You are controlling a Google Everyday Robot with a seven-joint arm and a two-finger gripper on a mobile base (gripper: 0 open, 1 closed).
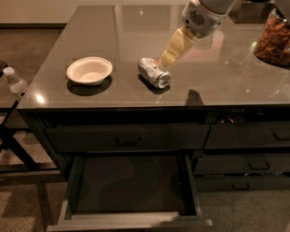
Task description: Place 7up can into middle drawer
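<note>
Reaching for can (154,72) lying on counter (217,77), gripper (166,59) just beside it, opening impossible to tell; next calls for closing round can, then lowering into drawer (131,186).

The robot's wrist housing (207,13) sits at the upper right of the frame. It is a rounded, smooth shell in pale grey-white, lit brighter along its upper curve. On the side facing the camera it carries a small grille (195,17) of dark dots. Below it, just right of upper centre, is the tool (166,59), a matte cream-yellow piece that is broad at the housing and tapers to a blunt, paler tip.
</note>
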